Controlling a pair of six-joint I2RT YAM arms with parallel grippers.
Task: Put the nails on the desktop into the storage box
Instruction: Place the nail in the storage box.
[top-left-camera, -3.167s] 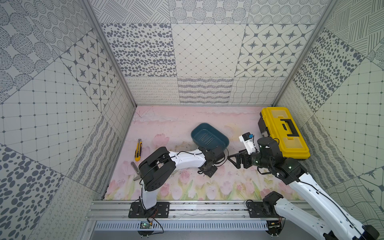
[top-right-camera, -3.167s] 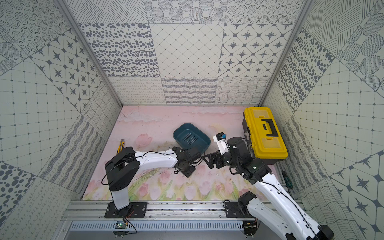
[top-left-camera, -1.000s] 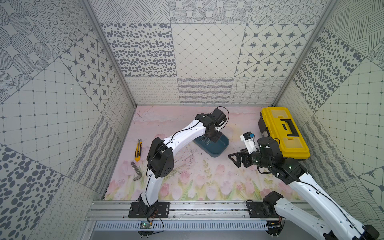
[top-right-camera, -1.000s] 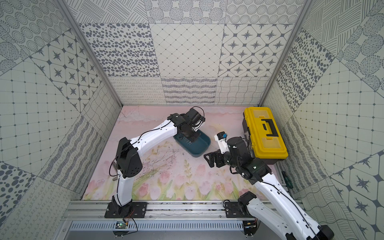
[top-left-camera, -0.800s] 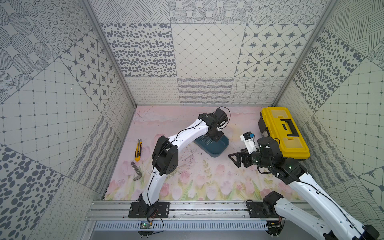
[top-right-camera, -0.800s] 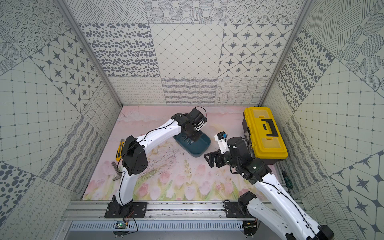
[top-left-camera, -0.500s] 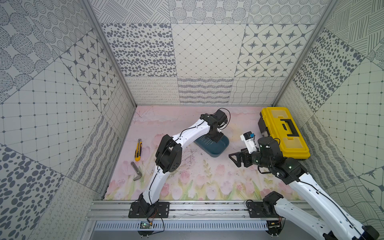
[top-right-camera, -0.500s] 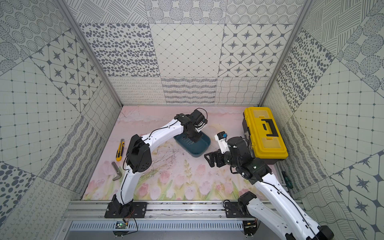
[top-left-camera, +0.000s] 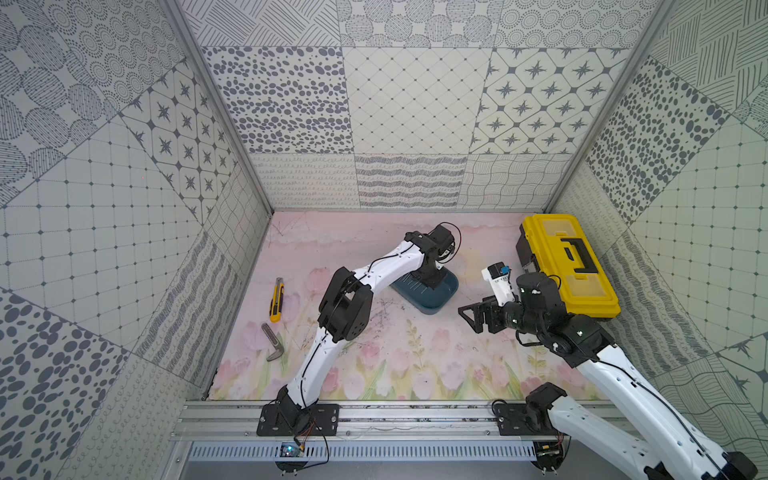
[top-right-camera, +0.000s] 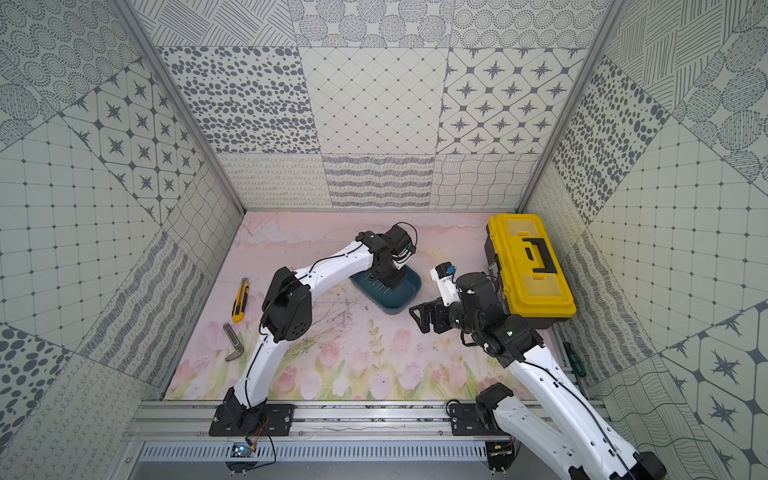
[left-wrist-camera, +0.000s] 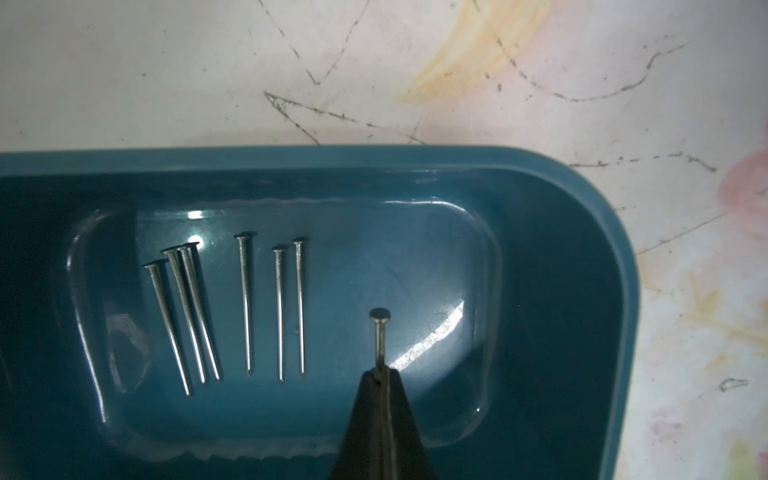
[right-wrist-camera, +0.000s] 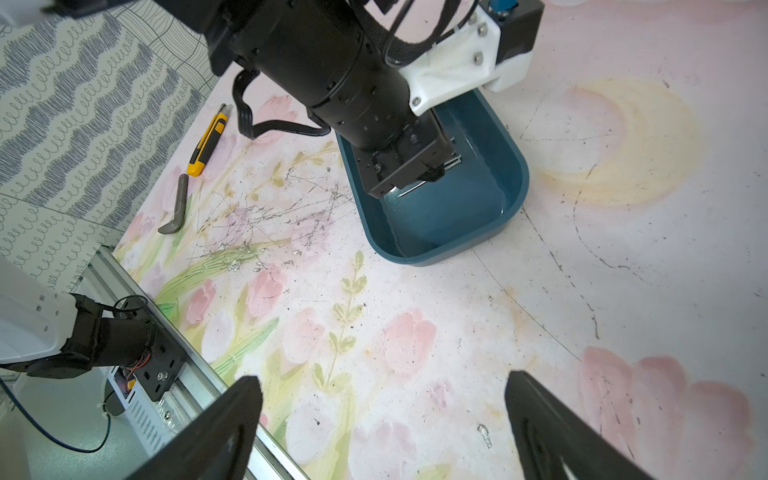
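Note:
The dark teal storage box (top-left-camera: 437, 306) (top-right-camera: 400, 300) sits on the tulip-printed desktop (top-left-camera: 395, 357), right of middle in both top views. My left gripper (top-left-camera: 432, 282) (top-right-camera: 392, 283) hangs inside it, pointing down. In the left wrist view its tips (left-wrist-camera: 382, 374) are shut on a thin grey nail (left-wrist-camera: 380, 336), head away from the tips, above the box floor. Several more nails (left-wrist-camera: 246, 303) lie side by side on that floor. My right gripper (top-left-camera: 467, 318) (right-wrist-camera: 382, 382) is open and empty, hovering over bare desktop in front of and to the right of the box.
A yellow toolbox (top-left-camera: 565, 257) with a black handle stands at the right wall, close behind my right wrist. A yellow utility knife (top-left-camera: 275, 295) and a grey bent metal tool (top-left-camera: 273, 347) lie near the left wall. Patterned walls close three sides.
Three seconds ago my left gripper was low on the desktop in front of the box; it now hangs in the box. Over the last second its elbow has swung right and the gripper has moved a little. The right arm is still.

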